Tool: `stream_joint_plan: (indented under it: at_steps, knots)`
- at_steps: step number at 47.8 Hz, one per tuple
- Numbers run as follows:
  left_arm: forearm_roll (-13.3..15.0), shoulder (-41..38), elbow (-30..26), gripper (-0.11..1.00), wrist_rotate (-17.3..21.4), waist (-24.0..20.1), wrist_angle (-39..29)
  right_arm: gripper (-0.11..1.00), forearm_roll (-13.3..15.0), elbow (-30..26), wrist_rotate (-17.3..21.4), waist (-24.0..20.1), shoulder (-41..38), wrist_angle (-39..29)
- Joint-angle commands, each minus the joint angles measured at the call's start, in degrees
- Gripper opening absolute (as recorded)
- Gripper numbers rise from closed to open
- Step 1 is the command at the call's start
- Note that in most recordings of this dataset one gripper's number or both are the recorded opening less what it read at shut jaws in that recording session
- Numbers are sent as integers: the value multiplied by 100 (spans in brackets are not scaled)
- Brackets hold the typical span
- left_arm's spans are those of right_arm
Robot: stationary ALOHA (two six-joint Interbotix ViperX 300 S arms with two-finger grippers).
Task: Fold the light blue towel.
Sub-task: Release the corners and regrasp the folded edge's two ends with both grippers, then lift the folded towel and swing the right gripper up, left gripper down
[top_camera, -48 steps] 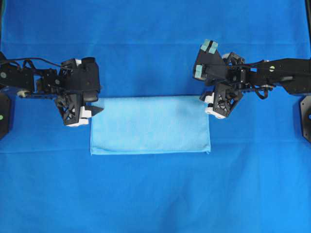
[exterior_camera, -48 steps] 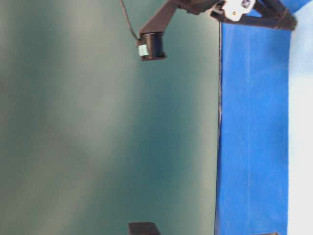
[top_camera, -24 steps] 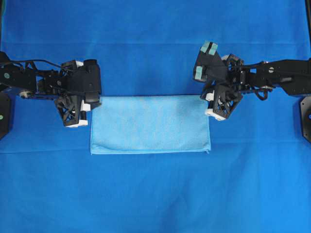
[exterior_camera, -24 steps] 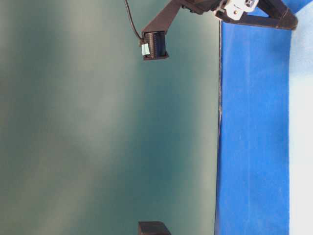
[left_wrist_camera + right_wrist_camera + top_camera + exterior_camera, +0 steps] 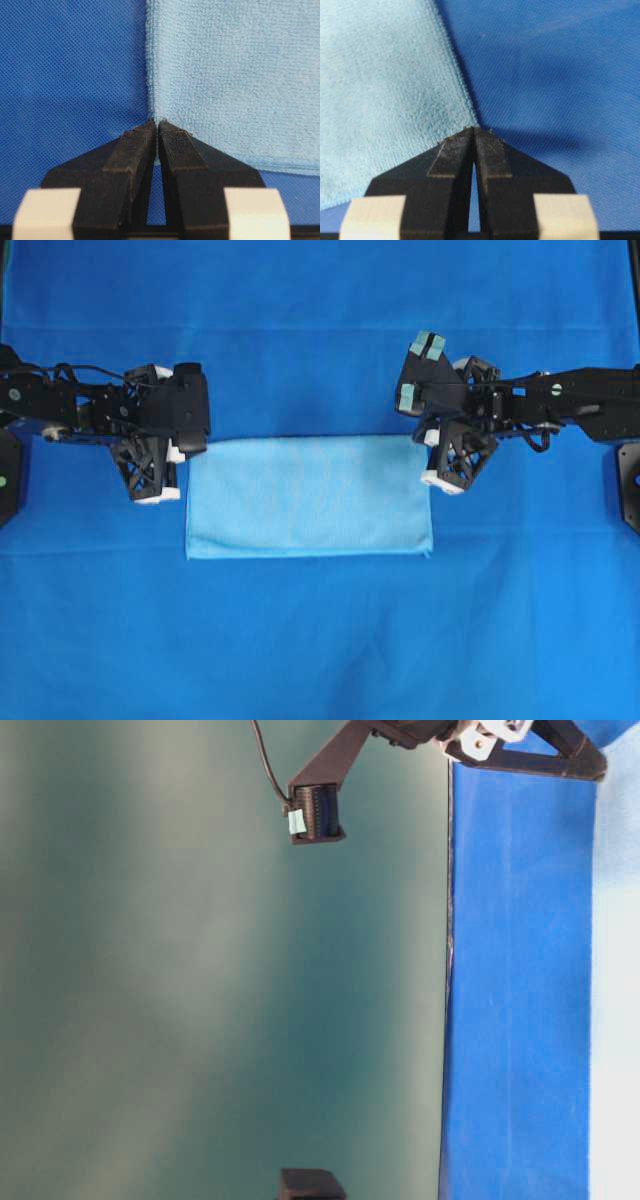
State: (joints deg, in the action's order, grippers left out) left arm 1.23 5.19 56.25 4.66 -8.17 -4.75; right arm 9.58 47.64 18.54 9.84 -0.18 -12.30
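Observation:
The light blue towel point(image 5: 310, 498) lies flat as a wide rectangle on the deep blue table covering point(image 5: 320, 640). My left gripper point(image 5: 186, 450) sits at its far left corner. In the left wrist view the gripper point(image 5: 157, 122) is shut, with the towel's point(image 5: 235, 75) left hem pinched between the tips. My right gripper point(image 5: 427, 445) sits at the far right corner. In the right wrist view the gripper point(image 5: 474, 129) is shut on the towel's point(image 5: 380, 90) right edge. Both grippers rest low against the cloth.
The blue covering spreads well beyond the towel on every side. In the table-level view the covering point(image 5: 520, 980) ends at an edge, with a green backdrop point(image 5: 200, 970) behind it. An arm's camera block point(image 5: 312, 813) hangs at the top there.
Both grippers have gone from wide open to shut at the towel's far corners. The arms have barely shifted and the towel has not moved.

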Motion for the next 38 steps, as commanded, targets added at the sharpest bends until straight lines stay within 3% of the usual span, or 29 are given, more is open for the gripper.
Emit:
stream_joint_plan:
  at_steps: [1,26,38]
  knots:
    - [9,299,-176,3,-18,26,-202,0,-9,-158,0,-9,360,-229]
    - [9,2162,-817,3,0,167,-1573,0,26,-281,-26,-123,2153,-1274]
    - [0,2566,-826,3,9,255,-1670,0,79,-229,-26,-141,2689,-1380]
